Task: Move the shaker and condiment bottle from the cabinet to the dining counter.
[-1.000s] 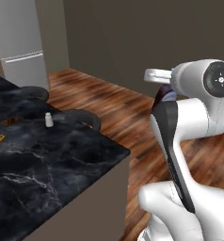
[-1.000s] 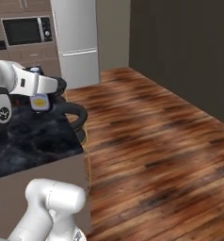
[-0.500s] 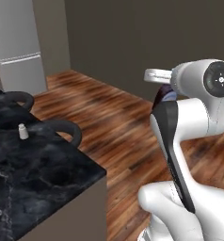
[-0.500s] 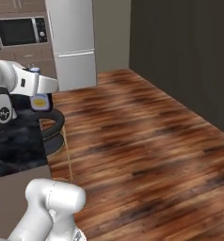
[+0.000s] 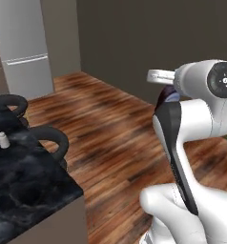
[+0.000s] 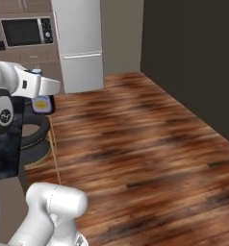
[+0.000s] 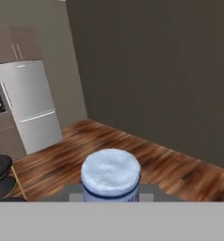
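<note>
The pincer (image 7: 111, 195) is mostly hidden: in the hand view its tips are covered by the slim condiment bottle (image 7: 111, 176), seen end-on as a round pale blue-grey cap. In the right base view, the bottle's pale label and a strip of dark body (image 6: 41, 104) hang just below the white hand, so the pincer is closed tight on the bottle. In the left base view only a dark reddish sliver (image 5: 168, 94) of the bottle peeps out behind the arm's upper joint.

One small white cylindrical shaker with a rounded top (image 5: 2, 139) stands upright on the black white-veined marble table (image 5: 29, 190), near its far edge at the left; the slab is cut off by the picture's left and bottom edges. Two dark curved stool backs (image 5: 51, 138) rise beside the slab's right edge, only partly seen.

One tall silver fridge (image 6: 78, 45) stands against the far wall, with a black microwave (image 6: 27, 31) set into the tan cabinetry to its left. The floor is brown wood planks (image 6: 145, 139).
</note>
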